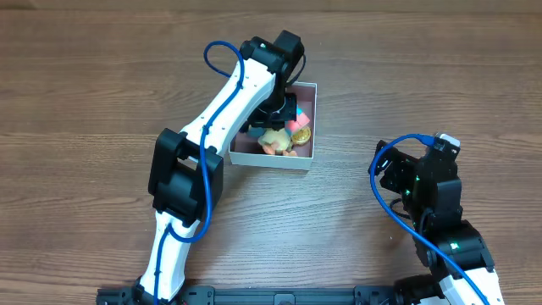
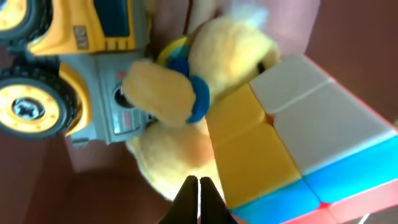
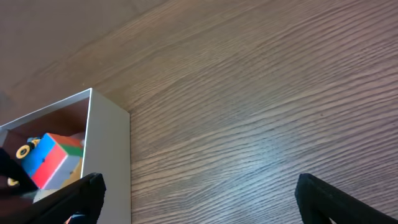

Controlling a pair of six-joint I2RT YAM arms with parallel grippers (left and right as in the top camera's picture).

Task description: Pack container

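The white container with a dusty pink inside sits at the table's upper middle. It holds a yellow plush toy, a multicoloured puzzle cube and a yellow toy truck. My left gripper is shut and empty inside the container, its tips just over the plush, next to the cube. My right gripper is open and empty over bare wood to the right of the container, and the cube shows in its view too.
The left arm reaches over the container from the front left and hides part of its inside. The right arm rests at the right front. Bare wooden table surrounds the box.
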